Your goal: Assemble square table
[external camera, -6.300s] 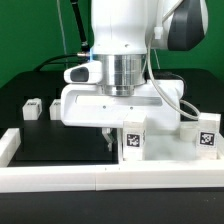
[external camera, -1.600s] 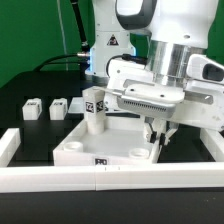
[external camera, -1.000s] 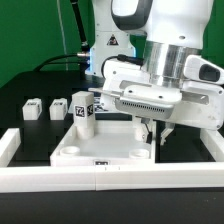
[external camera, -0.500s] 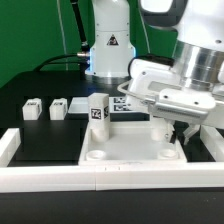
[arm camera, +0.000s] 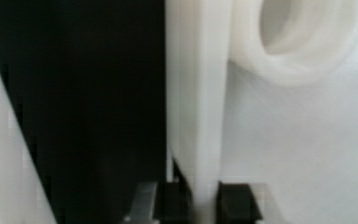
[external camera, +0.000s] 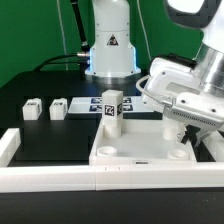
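The square table (external camera: 140,152) is a white slab with a raised rim and round corner sockets, lying flat just behind the front rail. One short tagged leg (external camera: 112,112) stands upright in its back corner on the exterior view's left. My gripper (external camera: 190,133) is at the slab's edge on the exterior view's right, shut on its rim. In the wrist view the dark fingers (arm camera: 243,200) clamp the thin white rim (arm camera: 197,120) of the slab (arm camera: 206,200), with a round socket (arm camera: 309,50) beside it. Two more legs (external camera: 33,110) (external camera: 58,108) lie on the black table at the exterior view's left.
Long white border rails run along the front (external camera: 100,182) and turn up at the exterior view's left corner (external camera: 8,146). The marker board (external camera: 92,103) lies behind the upright leg, near the robot's base (external camera: 110,60). A green wall backs the scene.
My gripper has slid toward the exterior view's right, staying shut on the rim. The slab and its upright leg moved right with it. The two loose legs stayed put.
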### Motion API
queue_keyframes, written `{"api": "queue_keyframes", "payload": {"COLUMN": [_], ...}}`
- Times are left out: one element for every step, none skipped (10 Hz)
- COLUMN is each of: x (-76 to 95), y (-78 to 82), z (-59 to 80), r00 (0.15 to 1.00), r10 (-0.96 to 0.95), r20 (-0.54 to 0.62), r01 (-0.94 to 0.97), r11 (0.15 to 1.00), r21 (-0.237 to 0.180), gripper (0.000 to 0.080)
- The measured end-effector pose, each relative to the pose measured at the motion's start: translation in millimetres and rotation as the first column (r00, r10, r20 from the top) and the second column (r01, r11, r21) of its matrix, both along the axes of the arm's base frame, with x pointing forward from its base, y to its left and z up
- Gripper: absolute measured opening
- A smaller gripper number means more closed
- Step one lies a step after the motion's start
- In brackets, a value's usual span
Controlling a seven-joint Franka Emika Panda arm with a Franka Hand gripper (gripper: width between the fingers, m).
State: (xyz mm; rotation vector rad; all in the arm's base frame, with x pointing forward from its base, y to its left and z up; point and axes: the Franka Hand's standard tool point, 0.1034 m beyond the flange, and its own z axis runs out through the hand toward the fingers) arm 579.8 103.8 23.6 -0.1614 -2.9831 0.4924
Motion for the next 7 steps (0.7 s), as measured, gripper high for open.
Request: {"api": "queue_keyframes", "payload": {"x": [0.1, -0.6, -4.9, -4.7, -4.7, -4.7, -4.7], "y": [-1.0, -2.7, -5.9, -6.2, -6.4, -6.6, -6.7], "z": [0.3, 0.4, -1.0, -2.5, -2.5, -2.6, -2.6], "r00": [1.0, 1.0, 1.0, 1.0, 1.0, 1.0, 1.0], "r10": [-0.004, -0.008, -0.02, -0.021, -0.021, -0.021, -0.022], "r20": [-0.014, -0.012, -0.007, -0.009, -0.009, -0.009, -0.009], "r01": [0.004, 0.008, 0.02, 0.021, 0.021, 0.021, 0.021], "r11": [1.0, 1.0, 1.0, 1.0, 1.0, 1.0, 1.0], "r21": [-0.011, -0.014, -0.019, -0.02, -0.02, -0.02, -0.019], "gripper": [0.0063, 0.0063, 0.0063, 0.0063, 0.0063, 0.0063, 0.0063]}}
